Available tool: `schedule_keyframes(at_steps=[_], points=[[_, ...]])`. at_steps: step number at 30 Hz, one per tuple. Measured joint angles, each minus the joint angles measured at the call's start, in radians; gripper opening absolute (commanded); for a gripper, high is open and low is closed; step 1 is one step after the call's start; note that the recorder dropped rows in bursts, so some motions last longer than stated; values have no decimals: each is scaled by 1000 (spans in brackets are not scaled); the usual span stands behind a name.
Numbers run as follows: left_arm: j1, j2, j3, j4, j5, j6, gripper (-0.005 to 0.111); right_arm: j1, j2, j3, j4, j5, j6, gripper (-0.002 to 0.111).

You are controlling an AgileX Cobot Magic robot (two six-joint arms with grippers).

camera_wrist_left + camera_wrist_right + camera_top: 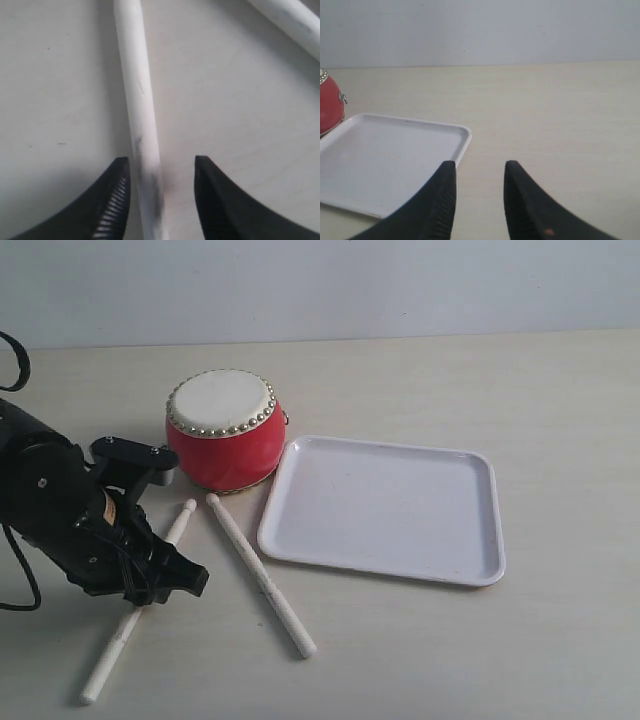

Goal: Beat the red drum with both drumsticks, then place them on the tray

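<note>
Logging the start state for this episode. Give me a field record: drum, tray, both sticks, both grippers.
red drum: upright on table, just left of tray
tray: flat, holds nothing
drumstick under gripper: lying flat, between open jaws, not clamped
other drumstick: lying flat, untouched, beside tray
left gripper: open, straddling the stick
right gripper: open, holding nothing, near tray

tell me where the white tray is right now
In the exterior view the tray lies flat on the table, right of centre, its far left corner close beside the red drum and one drumstick lying just off its left edge.
</note>
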Motion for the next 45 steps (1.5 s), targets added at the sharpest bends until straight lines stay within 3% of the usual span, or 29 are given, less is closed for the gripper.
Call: schedule_keyframes(at_steps=[8,11,20,36,45], points=[[0,50,0,-3,0,-1,42,0,0,0,0,0,0,32],[0,70,-8,-3,-58,3,40,0,0,0,0,0,0,32],[0,73,-12,-3,-64,29,0,0,0,0,0,0,0,32],[0,73,-12,38,-58,96,0,0,0,0,0,0,0,32],[2,4,0,192,-7,-19,0,0,0,0,0,0,0,32]])
